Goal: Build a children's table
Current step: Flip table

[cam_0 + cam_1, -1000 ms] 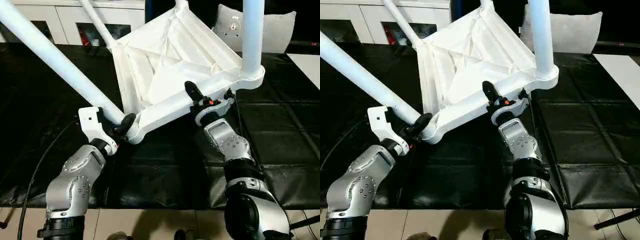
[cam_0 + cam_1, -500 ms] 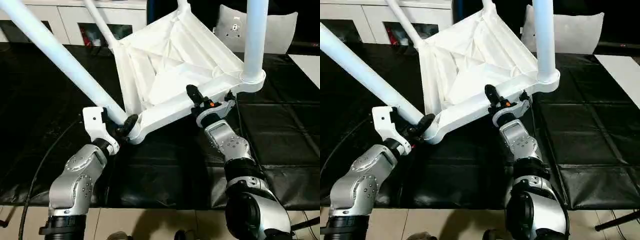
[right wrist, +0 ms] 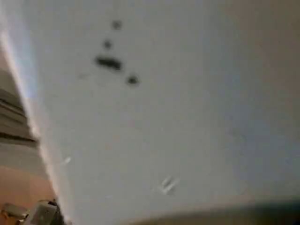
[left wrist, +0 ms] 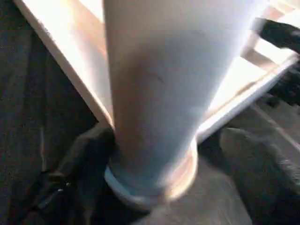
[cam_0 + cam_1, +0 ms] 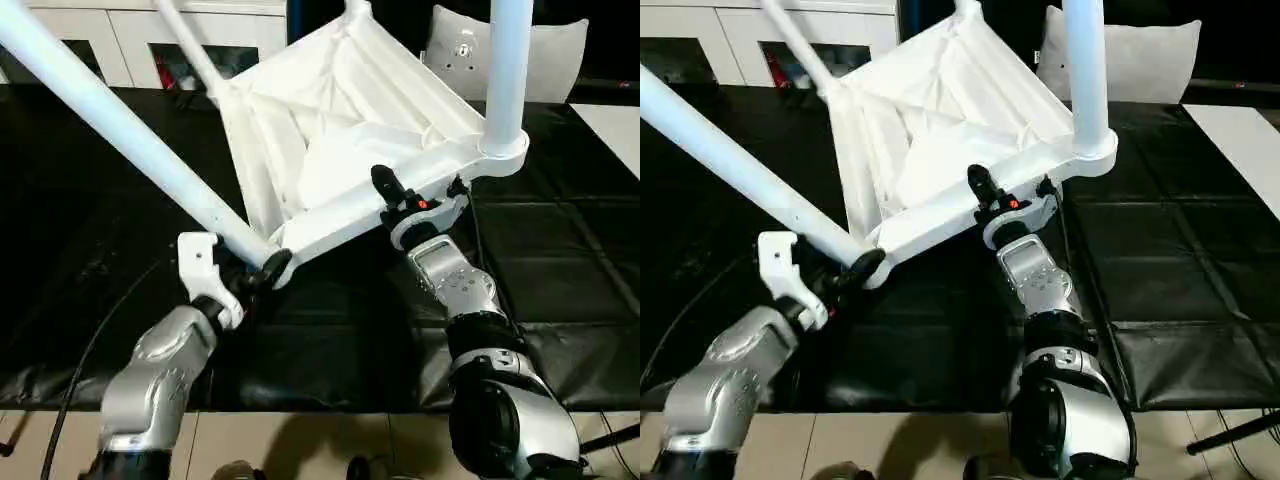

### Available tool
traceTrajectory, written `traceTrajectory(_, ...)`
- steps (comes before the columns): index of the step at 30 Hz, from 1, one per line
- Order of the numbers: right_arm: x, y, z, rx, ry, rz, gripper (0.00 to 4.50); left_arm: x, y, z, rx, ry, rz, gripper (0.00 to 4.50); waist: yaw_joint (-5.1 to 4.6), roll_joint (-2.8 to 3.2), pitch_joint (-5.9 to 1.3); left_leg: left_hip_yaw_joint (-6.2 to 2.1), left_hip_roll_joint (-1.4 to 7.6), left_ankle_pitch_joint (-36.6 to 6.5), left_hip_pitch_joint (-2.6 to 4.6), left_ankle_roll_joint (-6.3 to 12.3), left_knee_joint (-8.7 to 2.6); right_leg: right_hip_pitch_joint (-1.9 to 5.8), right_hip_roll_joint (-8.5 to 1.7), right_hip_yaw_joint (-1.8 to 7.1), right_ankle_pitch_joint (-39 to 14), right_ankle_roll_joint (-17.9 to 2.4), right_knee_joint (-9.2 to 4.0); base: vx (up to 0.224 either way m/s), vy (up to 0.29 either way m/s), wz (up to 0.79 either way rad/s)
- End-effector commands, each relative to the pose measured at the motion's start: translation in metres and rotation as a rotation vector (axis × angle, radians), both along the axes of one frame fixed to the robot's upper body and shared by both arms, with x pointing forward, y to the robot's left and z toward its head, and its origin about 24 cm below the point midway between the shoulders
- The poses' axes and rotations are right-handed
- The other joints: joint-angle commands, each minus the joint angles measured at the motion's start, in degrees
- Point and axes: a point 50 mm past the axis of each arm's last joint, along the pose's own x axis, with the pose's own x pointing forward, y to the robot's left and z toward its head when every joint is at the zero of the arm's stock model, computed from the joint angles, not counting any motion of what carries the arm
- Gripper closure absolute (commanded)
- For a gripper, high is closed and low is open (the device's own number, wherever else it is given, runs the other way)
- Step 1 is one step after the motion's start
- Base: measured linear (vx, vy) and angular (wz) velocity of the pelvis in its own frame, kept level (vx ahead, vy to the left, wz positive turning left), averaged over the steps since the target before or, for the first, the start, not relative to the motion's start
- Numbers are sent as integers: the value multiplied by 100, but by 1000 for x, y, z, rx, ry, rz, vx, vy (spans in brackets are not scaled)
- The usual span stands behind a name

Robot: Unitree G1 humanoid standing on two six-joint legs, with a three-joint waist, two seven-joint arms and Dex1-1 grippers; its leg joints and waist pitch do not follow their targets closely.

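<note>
1. The right gripper (image 5: 412,197) pinches the near edge rail of the children's table (image 5: 340,120), one black finger (image 5: 386,184) hooked over the rail.
2. The left gripper (image 5: 243,275) sits at the table's near corner socket, where a leg (image 5: 120,120) enters; its fingers look spread, gripping nothing.
3. The table rests tilted, ribbed underside up, on the black-covered worktable (image 5: 560,250).

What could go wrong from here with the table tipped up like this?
1. The children's table stands tilted on the black worktable, held at one rim by the right gripper; if that grip slips, it may drop.
2. The left gripper sits at the near corner leg; a nudge could lever the leg in its socket.
</note>
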Motion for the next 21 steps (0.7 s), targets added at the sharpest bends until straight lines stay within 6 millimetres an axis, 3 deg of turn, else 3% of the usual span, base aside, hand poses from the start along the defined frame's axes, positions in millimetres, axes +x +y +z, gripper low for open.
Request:
traceTrajectory(1, 15, -11, 48, -108, -191, -58, 256, -14, -7, 2, 17, -18, -106, 29, 60, -34, -501, 0, 333, 351, -7, 796, -389, 463, -454, 235, -486, -1547, -321, 0, 0, 0)
traceTrajectory(3, 17, -26, 54, -157, -198, -134, 256, -22, -2, 3, 40, -27, -129, 4, 64, -31, -484, 4, 335, 207, -1, 719, -402, 453, -450, 236, -701, -1494, -336, 0, 0, 0)
traceTrajectory(6, 19, -38, 61, -153, -204, -186, 256, -25, 3, 3, 56, -32, -132, 0, 80, -13, -456, 28, 330, -176, 35, 569, -423, 422, -426, 242, -1127, -1369, -401, 0, 0, 0)
traceTrajectory(9, 19, -53, 72, -174, -226, -255, 256, -27, 8, 5, 66, -40, -143, 0, 102, -24, -410, 47, 323, -779, 71, 290, -463, 374, -407, 236, -1877, -1104, -488, -49, -14, 5)
traceTrajectory(11, 19, -64, 77, -217, -236, -306, 256, -28, 7, 9, 67, -66, -175, 0, 125, -13, -392, 67, 327, -1185, 115, 83, -479, 303, -387, 225, -2471, -823, -559, -62, -17, 8)
traceTrajectory(13, 18, -69, 80, -244, -240, -328, 256, -29, 5, 13, 73, -83, -198, 0, 152, -27, -378, 94, 329, -1364, 126, -26, -489, 268, -375, 221, -2772, -598, -596, 0, 0, 0)
traceTrajectory(16, 17, -75, 84, -285, -250, -351, 256, -30, 0, 18, 74, -100, -232, 0, 211, -32, -386, 104, 338, -1357, 127, -95, -496, 246, -371, 217, -2870, -402, -601, 0, 0, 0)
traceTrajectory(21, 12, -89, 96, -405, -265, -421, 256, -26, -13, 40, 98, -174, -305, 0, 212, -44, -419, 98, 329, -1249, 65, -130, -513, 283, -351, 213, -2464, -366, -539, 0, 0, 0)
